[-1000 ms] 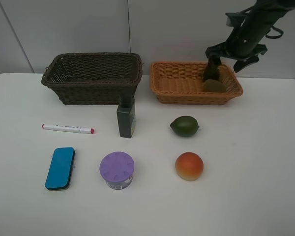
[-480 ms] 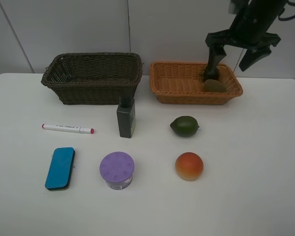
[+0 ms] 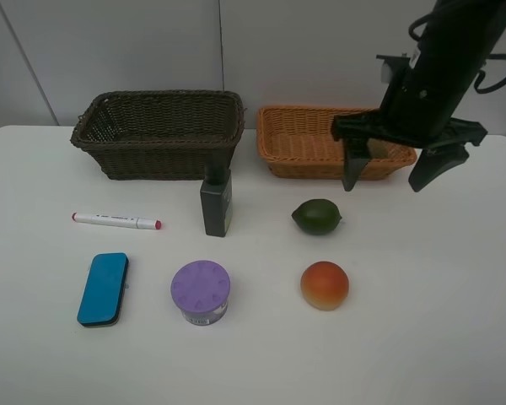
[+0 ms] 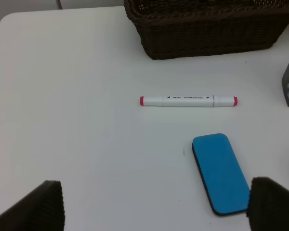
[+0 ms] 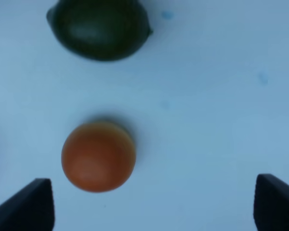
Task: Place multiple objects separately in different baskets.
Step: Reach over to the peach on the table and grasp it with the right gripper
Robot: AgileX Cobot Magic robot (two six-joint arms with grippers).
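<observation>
Black pincer first: my right gripper point(image 3: 386, 181) is spread wide and holding nothing, hanging at the front wall of the light orange basket point(image 3: 304, 160), near its right end. Its wrist cam looks straight down at the lime point(image 5: 98, 29) and the peach point(image 5: 98, 156) on the white table point(image 3: 455, 295), both clear of the fingers.

The left gripper point(image 4: 156, 207) only shows on its own wrist cam. It's wide open too, empty, over bare table with the eraser point(image 4: 220, 173) just beside one finger. The marker point(image 4: 188, 100) lies past that, then the dark brown basket point(image 4: 207, 33).

Only the high cam shows the purple-lidded jar point(image 3: 201, 290) and the whole bottle point(image 3: 217, 201).

A second ago the right gripper was above the orange basket, near the kiwi. Now it's out toward me and the arm covers that spot. Nothing on the table moved.
</observation>
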